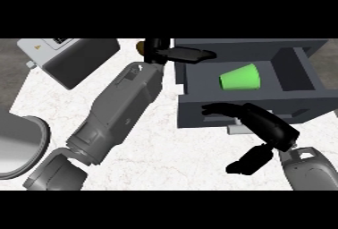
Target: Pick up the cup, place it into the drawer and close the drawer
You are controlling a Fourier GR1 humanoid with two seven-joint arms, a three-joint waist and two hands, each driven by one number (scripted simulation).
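Nearest to us, our right hand (260, 125) lies against the front panel of the open drawer (300, 71), fingers slightly curled and holding nothing, fingertips touching the panel's face. We judge the closing push must run away from us, along the drawer's travel, and this hand is the nearer one for it. Beyond the panel, one green cup (241, 77) lies on its side inside the drawer, its long axis across the view. Farther left, our left hand (173, 53) reaches past the drawer's back corner, fingers extended and free of the cup. Count: one cup, one drawer.
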